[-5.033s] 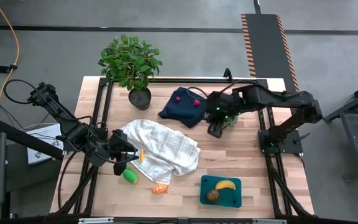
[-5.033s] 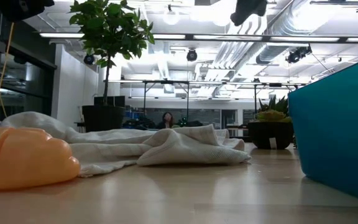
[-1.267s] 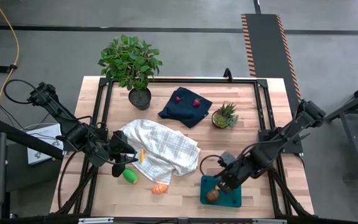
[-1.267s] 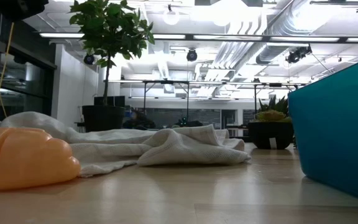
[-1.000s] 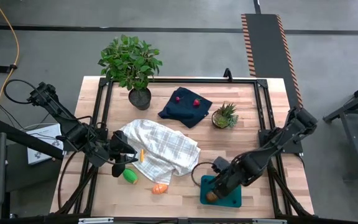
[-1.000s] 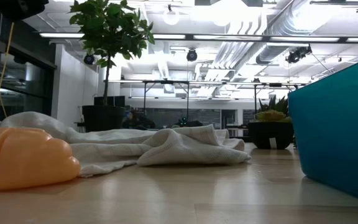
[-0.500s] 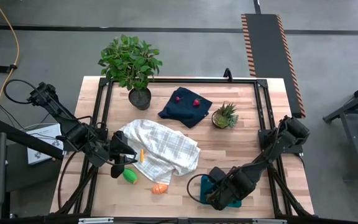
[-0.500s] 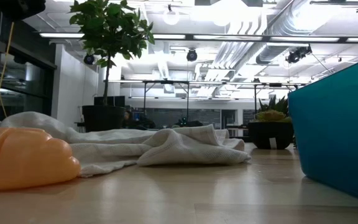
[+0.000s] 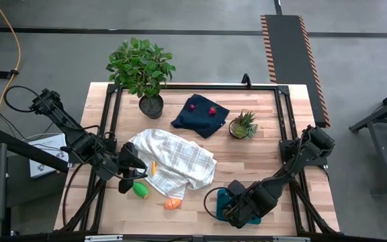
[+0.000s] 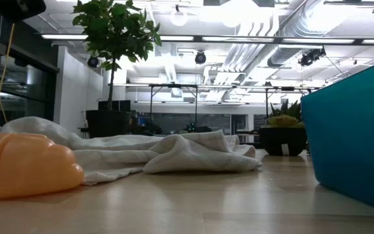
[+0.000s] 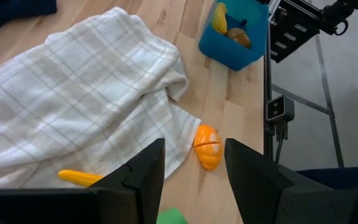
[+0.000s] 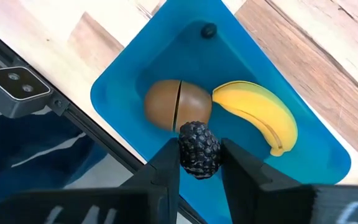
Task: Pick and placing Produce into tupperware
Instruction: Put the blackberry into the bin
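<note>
One dark berry [image 12: 199, 149] pinched in the right gripper [image 12: 197, 163], lower over the tupperware [image 12: 135, 68] than before; left gripper [image 11: 190, 163] spread.

We've got a teal-blue tupperware [image 12: 135, 68] with a yellow banana [image 12: 257, 118], a brown round one [image 12: 176, 104] and a bumpy black berry [image 12: 199, 149]. White-grey plaid towel [image 9: 177, 160], navy cloth [image 9: 199, 117] with red berries [image 9: 202, 107], green piece [image 9: 140, 191], orange piece [image 9: 173, 203], light wood table [image 9: 254, 151].

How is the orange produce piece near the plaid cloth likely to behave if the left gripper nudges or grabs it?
The orange piece looks smooth, rounded and oval, so a nudge would probably roll it across the bare wooden table. Its glossy moulded surface suggests hollow plastic: likely light, stiff and somewhat slippery between fingers.
</note>
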Motion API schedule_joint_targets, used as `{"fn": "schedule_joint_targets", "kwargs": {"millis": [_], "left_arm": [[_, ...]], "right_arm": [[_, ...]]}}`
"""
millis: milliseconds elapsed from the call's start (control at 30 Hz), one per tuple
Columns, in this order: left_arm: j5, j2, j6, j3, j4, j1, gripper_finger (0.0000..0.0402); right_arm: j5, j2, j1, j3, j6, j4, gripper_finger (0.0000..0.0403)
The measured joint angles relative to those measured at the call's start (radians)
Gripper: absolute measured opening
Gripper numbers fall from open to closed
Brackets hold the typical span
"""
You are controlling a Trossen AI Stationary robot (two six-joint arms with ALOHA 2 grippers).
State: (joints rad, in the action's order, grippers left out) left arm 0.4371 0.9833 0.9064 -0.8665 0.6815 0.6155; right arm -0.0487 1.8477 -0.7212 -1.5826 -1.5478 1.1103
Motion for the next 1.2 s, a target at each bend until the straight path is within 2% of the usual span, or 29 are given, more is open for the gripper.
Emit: {"fn": "schedule_joint_targets", "kwargs": {"millis": [1200], "left_arm": [[0.0,0.0,-0.038,0.0,0.0,0.0,0.0156]], "right_arm": [[0.026,-0.001,0.0,0.001,-0.023,0.006,0.0074]]}}
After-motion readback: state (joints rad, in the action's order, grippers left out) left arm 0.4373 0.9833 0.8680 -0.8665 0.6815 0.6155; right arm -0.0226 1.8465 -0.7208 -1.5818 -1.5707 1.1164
